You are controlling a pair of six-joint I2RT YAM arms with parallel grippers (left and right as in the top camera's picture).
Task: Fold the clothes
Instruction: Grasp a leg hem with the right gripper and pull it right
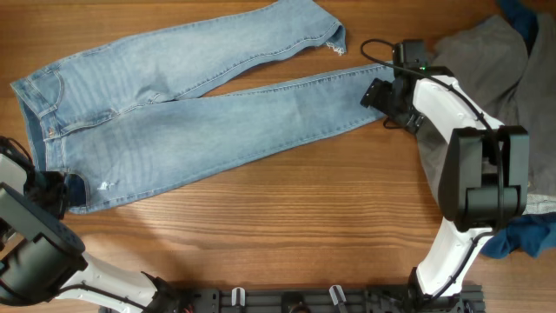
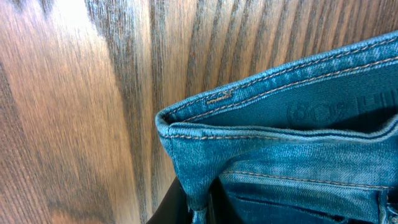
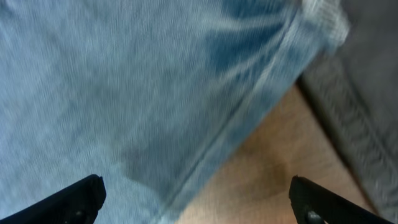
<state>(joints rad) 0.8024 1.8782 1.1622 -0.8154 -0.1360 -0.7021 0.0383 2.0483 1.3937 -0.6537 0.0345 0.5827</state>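
We're seeing the jeans (image 1: pixel 200 113) lying flat on the counter (image 1: pixel 287 235), waistband (image 1: pixel 39 113) at the left and both legs running out to the right. The left fingers (image 1: pixel 54 193) are pinching the lower waistband corner, closed on the denim. The right fingers (image 1: pixel 393 96) are hanging spread wide over the hem of the nearer leg, holding nothing. A grey garment (image 1: pixel 486 61) is lying just beside that hem. Dark blue cloth (image 1: pixel 521 13) is sitting past its far side and blue fabric (image 1: pixel 534 235) at its near side.
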